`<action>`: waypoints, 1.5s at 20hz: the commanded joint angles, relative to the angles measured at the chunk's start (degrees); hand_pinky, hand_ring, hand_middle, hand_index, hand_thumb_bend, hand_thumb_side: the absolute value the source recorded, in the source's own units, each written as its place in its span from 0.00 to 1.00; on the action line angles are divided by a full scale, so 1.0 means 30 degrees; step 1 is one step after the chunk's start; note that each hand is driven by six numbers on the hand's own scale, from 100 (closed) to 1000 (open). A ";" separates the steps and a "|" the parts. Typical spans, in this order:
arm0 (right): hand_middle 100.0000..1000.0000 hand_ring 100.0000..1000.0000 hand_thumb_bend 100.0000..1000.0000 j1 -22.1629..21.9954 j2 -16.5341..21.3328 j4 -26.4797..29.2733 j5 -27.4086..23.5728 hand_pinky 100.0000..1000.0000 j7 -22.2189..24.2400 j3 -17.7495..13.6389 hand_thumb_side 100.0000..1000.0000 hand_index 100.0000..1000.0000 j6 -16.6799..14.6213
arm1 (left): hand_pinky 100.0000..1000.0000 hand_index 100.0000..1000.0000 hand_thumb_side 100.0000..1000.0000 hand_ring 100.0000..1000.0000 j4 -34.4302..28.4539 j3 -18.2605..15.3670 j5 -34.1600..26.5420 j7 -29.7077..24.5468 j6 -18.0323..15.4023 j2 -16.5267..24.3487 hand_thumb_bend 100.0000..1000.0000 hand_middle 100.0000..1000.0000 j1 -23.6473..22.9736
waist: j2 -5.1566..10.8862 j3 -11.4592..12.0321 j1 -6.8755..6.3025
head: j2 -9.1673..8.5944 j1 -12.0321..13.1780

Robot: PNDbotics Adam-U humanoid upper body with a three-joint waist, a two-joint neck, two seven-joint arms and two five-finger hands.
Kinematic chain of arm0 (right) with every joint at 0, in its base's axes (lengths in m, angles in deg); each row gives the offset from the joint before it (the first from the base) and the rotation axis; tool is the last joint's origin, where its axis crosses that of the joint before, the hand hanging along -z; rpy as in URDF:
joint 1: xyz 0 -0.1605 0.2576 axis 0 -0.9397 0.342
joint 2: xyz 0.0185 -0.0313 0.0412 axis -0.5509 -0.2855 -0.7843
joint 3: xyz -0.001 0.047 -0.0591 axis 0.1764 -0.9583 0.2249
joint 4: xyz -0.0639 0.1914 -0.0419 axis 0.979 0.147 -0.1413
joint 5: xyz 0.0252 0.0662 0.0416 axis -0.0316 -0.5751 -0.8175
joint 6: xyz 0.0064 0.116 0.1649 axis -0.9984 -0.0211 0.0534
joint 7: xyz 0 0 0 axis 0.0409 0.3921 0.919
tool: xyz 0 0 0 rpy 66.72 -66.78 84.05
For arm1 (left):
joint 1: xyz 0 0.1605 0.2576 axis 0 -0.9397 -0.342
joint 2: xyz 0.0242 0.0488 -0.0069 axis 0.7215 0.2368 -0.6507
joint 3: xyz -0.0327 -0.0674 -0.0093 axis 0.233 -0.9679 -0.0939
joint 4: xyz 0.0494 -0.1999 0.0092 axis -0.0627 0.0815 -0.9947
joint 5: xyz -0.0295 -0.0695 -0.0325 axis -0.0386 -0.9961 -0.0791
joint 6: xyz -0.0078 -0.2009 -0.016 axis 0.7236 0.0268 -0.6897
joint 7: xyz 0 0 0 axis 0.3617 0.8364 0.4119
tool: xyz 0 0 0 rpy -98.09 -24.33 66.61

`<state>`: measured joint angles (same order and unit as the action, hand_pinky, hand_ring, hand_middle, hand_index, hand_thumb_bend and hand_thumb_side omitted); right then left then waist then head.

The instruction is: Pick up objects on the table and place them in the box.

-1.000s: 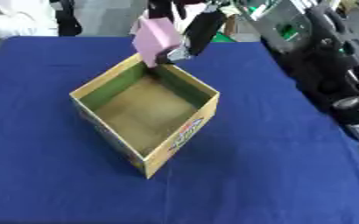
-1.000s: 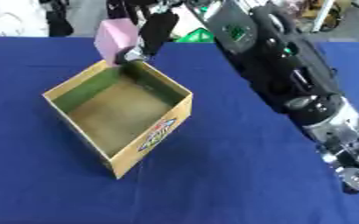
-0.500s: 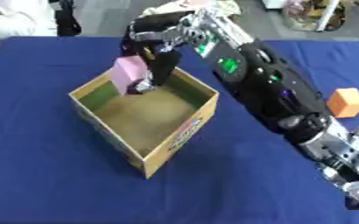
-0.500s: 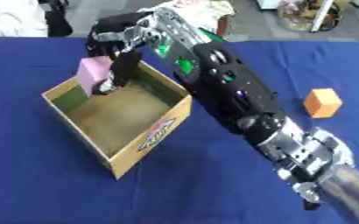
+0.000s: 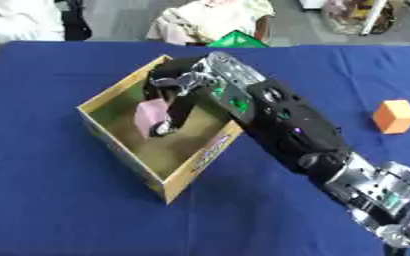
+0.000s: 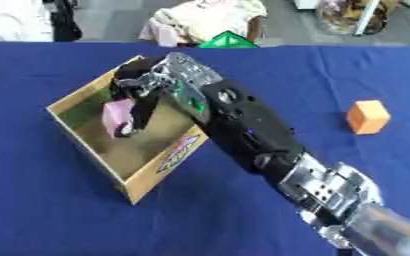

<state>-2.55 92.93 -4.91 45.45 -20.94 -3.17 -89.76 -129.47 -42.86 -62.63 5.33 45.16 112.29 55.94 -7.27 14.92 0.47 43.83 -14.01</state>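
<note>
An open cardboard box (image 5: 99, 134) stands on the blue table, left of centre. My right hand (image 5: 175, 92) reaches down into it from the right, with fingers curled round a pink block (image 5: 150, 116) held inside the box, just above its floor. An orange cube (image 5: 394, 116) sits on the table at the right. A green triangular piece (image 5: 234, 40) lies at the table's far edge. My left hand shows in neither view.
My right forearm (image 5: 296, 135) crosses the box's right wall and the table diagonally toward the lower right. The blue cloth (image 5: 60, 210) covers the table. People and a pile of cloth sit beyond the far edge.
My right hand has lowered the pink block from above the box's far rim down into the box. My right arm has also moved, bringing the orange cube into view.
</note>
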 commanded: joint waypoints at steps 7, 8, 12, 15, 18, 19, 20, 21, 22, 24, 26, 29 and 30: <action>0.89 0.93 0.52 0.0214 0.0079 0.0647 0.1628 0.79 -0.0640 -0.0325 0.60 0.92 -0.0631 | 0.83 0.84 0.95 0.62 -0.0279 -0.0132 -0.0016 0.0036 0.0022 0.0185 0.49 0.70 0.0090 | 0.0226 -0.0012 -0.0108 | 0.0039 0.0092; 0.88 0.93 0.52 0.0225 0.0114 0.0803 0.1594 0.79 -0.0661 -0.0346 0.60 0.92 -0.0671 | 0.83 0.84 0.95 0.62 -0.0279 -0.0131 -0.0014 0.0037 0.0019 0.0185 0.49 0.70 0.0095 | 0.0232 -0.0017 -0.0104 | 0.0043 0.0103; 0.89 0.93 0.53 0.0261 0.0329 0.1496 0.1216 0.80 -0.0543 -0.0420 0.59 0.92 -0.0775 | 0.83 0.84 0.95 0.62 -0.0279 -0.0116 -0.0009 0.0024 0.0017 0.0189 0.49 0.70 0.0112 | 0.0256 -0.0064 -0.0106 | 0.0048 0.0141; 0.88 0.93 0.51 0.0271 0.0559 0.1967 0.0940 0.79 -0.0354 -0.0626 0.59 0.91 -0.0754 | 0.83 0.84 0.95 0.62 -0.0279 -0.0119 -0.0003 0.0026 0.0017 0.0213 0.49 0.70 0.0114 | 0.0279 -0.0110 -0.0122 | 0.0043 0.0177; 0.87 0.91 0.49 0.0179 0.1043 0.2639 0.0512 0.79 -0.0297 -0.0992 0.59 0.91 -0.0603 | 0.83 0.84 0.95 0.62 -0.0279 -0.0135 0.0017 0.0036 0.0022 0.0242 0.49 0.70 0.0096 | 0.0290 -0.0168 -0.0136 | 0.0040 0.0246; 0.87 0.91 0.48 0.0116 0.1326 0.2915 0.0248 0.79 -0.0306 -0.1170 0.59 0.91 -0.0514 | 0.83 0.84 0.95 0.62 -0.0279 -0.0148 0.0028 0.0047 0.0022 0.0261 0.49 0.70 0.0089 | 0.0293 -0.0197 -0.0134 | 0.0051 0.0276; 0.87 0.91 0.47 0.0044 0.1625 0.3203 -0.0050 0.79 -0.0315 -0.1348 0.59 0.90 -0.0398 | 0.83 0.84 0.95 0.62 -0.0279 -0.0160 0.0040 0.0062 0.0022 0.0276 0.49 0.70 0.0082 | 0.0295 -0.0226 -0.0129 | 0.0059 0.0303; 0.86 0.90 0.46 -0.0049 0.2000 0.3522 -0.0373 0.78 -0.0361 -0.1587 0.58 0.90 -0.0246 | 0.83 0.84 0.95 0.62 -0.0279 -0.0169 0.0052 0.0075 0.0025 0.0289 0.49 0.70 0.0073 | 0.0294 -0.0268 -0.0122 | 0.0065 0.0344; 0.86 0.90 0.45 -0.0161 0.2402 0.3866 -0.0709 0.78 -0.0412 -0.1834 0.58 0.90 -0.0075 | 0.83 0.84 0.95 0.62 -0.0279 -0.0175 0.0065 0.0084 0.0027 0.0298 0.49 0.70 0.0067 | 0.0290 -0.0305 -0.0115 | 0.0067 0.0387; 0.86 0.90 0.44 -0.0459 0.3323 0.4530 -0.1340 0.78 -0.0517 -0.2364 0.58 0.90 0.0299 | 0.83 0.84 0.95 0.62 -0.0279 -0.0200 0.0098 0.0109 0.0029 0.0317 0.49 0.70 0.0045 | 0.0286 -0.0373 -0.0105 | 0.0088 0.0495; 0.86 0.90 0.44 -0.0868 0.4586 0.4985 -0.1911 0.78 -0.0579 -0.3003 0.56 0.90 0.0784 | 0.83 0.84 0.95 0.62 -0.0279 -0.0253 0.0142 0.0161 0.0023 0.0374 0.49 0.70 -0.0002 | 0.0293 -0.0458 -0.0104 | 0.0095 0.0627; 0.86 0.90 0.46 -0.1484 0.6571 0.5185 -0.2641 0.79 -0.0511 -0.3830 0.51 0.91 0.1389 | 0.83 0.83 0.95 0.62 -0.0279 -0.0304 0.0206 0.0226 0.0025 0.0461 0.49 0.70 -0.0060 | 0.0319 -0.0640 -0.0121 | 0.0097 0.0838; 0.86 0.90 0.47 -0.1650 0.7118 0.5194 -0.2794 0.79 -0.0482 -0.4038 0.49 0.91 0.1508 | 0.83 0.83 0.95 0.62 -0.0279 -0.0310 0.0222 0.0241 0.0033 0.0482 0.49 0.70 -0.0073 | 0.0326 -0.0696 -0.0130 | 0.0097 0.0886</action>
<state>-8.40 110.89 9.24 38.15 -22.31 -13.79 -85.97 -129.47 -43.11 -62.23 5.86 45.28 111.94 55.38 -7.14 12.72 0.39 43.82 -11.67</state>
